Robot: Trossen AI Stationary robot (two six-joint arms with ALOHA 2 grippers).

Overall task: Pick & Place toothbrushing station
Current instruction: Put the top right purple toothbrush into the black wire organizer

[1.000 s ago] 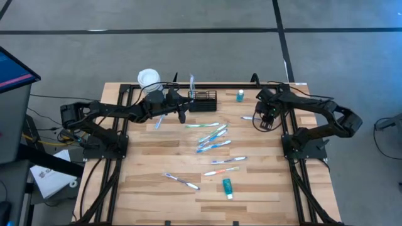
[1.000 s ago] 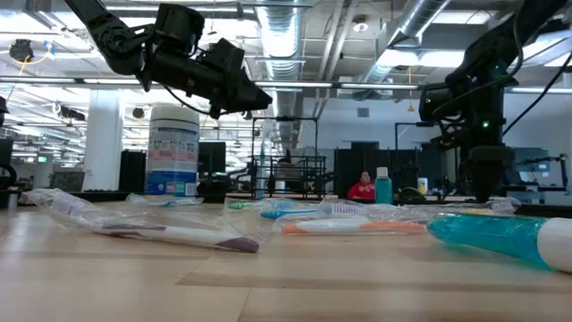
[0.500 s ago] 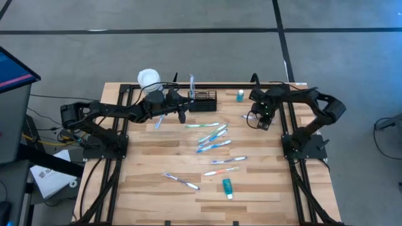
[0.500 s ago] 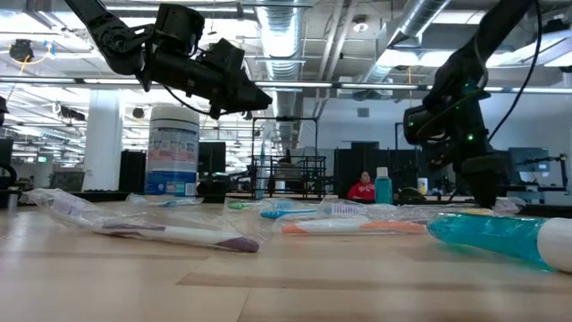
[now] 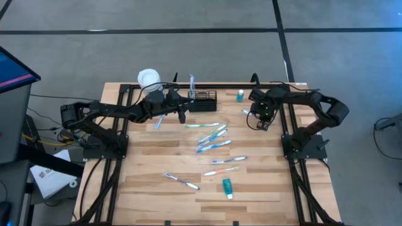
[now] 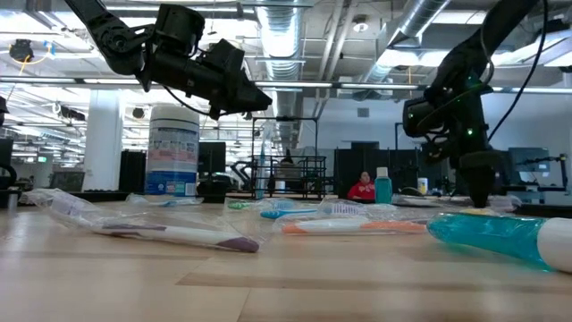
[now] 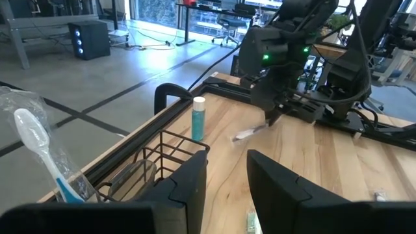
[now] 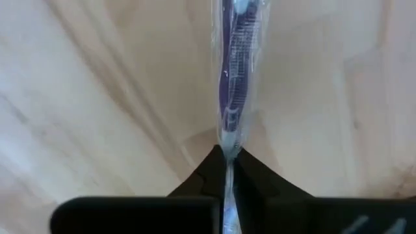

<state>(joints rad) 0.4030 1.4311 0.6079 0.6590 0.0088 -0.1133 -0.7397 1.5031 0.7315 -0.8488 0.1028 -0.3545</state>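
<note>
The toothbrushing station, a black wire basket (image 5: pixel 203 100), stands at the table's far edge with a wrapped toothbrush (image 5: pixel 191 81) sticking up in it. My left gripper (image 5: pixel 183 110) hovers just left of the basket (image 7: pixel 170 151), open, with nothing between its fingers. My right gripper (image 5: pixel 259 120) points down at the far right. It is shut on a clear-wrapped toothbrush with a purple handle (image 8: pixel 235 78), which lies on the wood (image 5: pixel 246 117). My right gripper pinches the wrapped toothbrush between its two fingers near one end (image 8: pixel 227 138). The fingers come from above, pointing down, one on each side of the thin brush. The rest of the brush runs away from the fingers, flat on the table.
A white-lidded canister (image 5: pixel 149 78) stands left of the basket and a small teal bottle (image 5: pixel 239 95) right of it. Several wrapped toothbrushes (image 5: pixel 212 138) lie mid-table. A teal tube (image 5: pixel 227 187) lies nearer the front edge. Black frame rails run along both sides.
My right gripper has shifted a little toward the table's left and sunk onto the toothbrush at the far right, then shut on it. The toothbrush's left end has swung a little toward the table's far edge.
</note>
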